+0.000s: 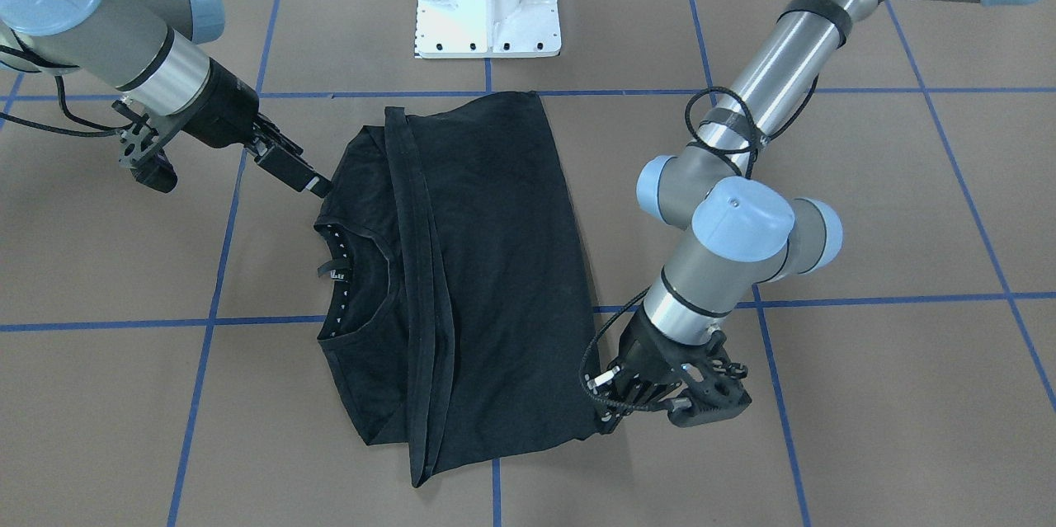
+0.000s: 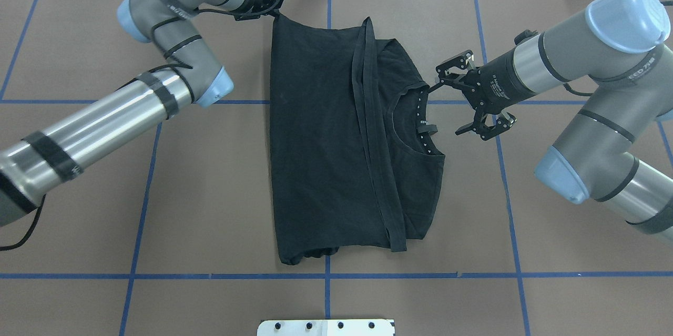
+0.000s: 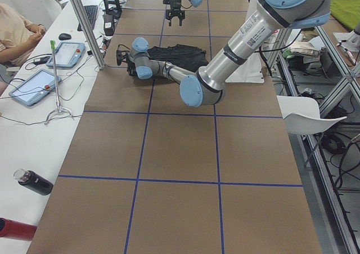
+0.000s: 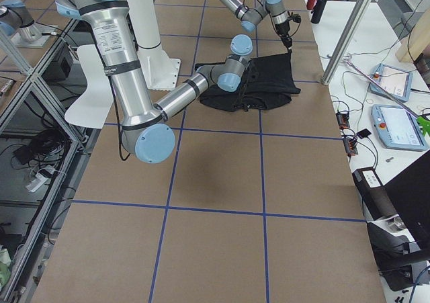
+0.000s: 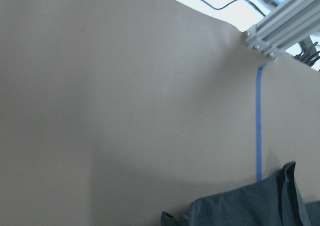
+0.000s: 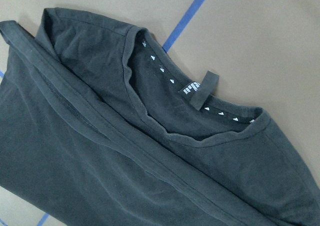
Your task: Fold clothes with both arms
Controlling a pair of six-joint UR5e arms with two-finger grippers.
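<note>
left fingers (image 1: pixel 608 420) pinch the t-shirt's (image 1: pixel 487 263) hem corner, right fingers (image 1: pixel 290 169) are open near its shoulder.

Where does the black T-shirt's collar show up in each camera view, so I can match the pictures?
Front-facing: collar left of centre.
Overhead: collar right of centre.
Exterior left: T-shirt far off at the top; collar too small to tell.
Exterior right: T-shirt upper middle; collar not discernible.
Left wrist: not in it; only a T-shirt edge at the bottom.
Right wrist: collar across the centre.
Shared landmark: the hang loop inside the collar.
</note>
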